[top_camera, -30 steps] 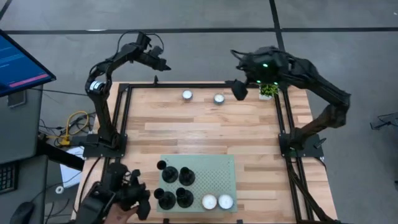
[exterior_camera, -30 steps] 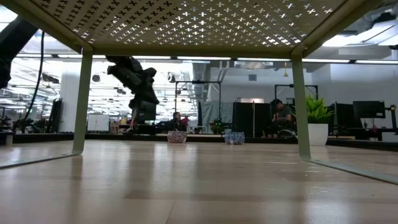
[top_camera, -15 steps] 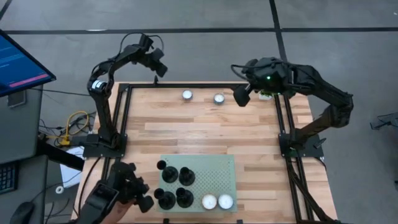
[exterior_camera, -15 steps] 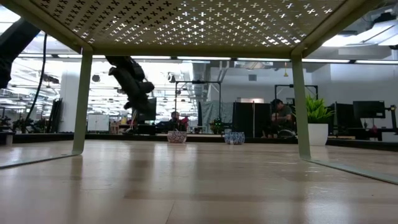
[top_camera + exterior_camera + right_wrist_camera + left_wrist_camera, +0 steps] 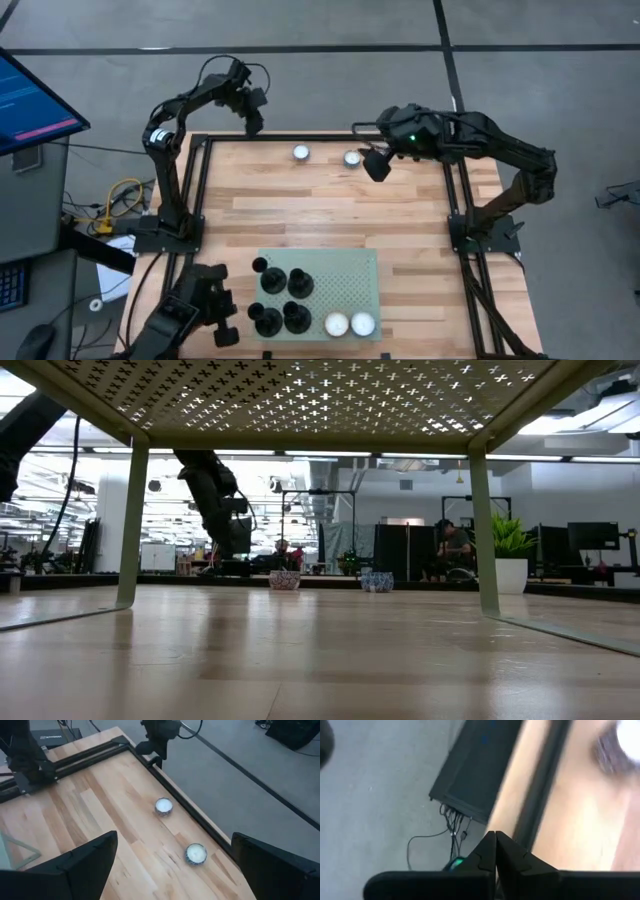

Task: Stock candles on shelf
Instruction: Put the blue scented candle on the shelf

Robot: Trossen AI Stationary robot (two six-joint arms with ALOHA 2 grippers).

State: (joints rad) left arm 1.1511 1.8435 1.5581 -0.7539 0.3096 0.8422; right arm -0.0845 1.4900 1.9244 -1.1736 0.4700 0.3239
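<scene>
Two candles, one (image 5: 301, 153) and another (image 5: 352, 158), stand on the wooden table near its far edge; the right wrist view shows the first (image 5: 163, 806) and the second (image 5: 196, 853). Two more candles (image 5: 336, 324) (image 5: 362, 324) sit on the pale green shelf (image 5: 345, 285) at the near edge. My right gripper (image 5: 376, 165) hangs open above the table, just right of the second far candle, nothing between its fingers (image 5: 92, 857). My left gripper (image 5: 250, 118) is shut and empty, in the air beyond the table's far left corner; its closed tips (image 5: 495, 840) point down.
Several black round objects (image 5: 285, 295) stand on the shelf's left half. Black frame rails (image 5: 205, 190) (image 5: 455, 190) run along the table's left and right sides. A dark device (image 5: 195, 310) sits off the near left corner. The table's middle (image 5: 320, 210) is bare wood.
My right gripper has moved toward the table's near and left side, closing on the right-hand far candle, still open. My left gripper has rolled about its own axis and sunk a little beyond the far left corner, staying shut.
</scene>
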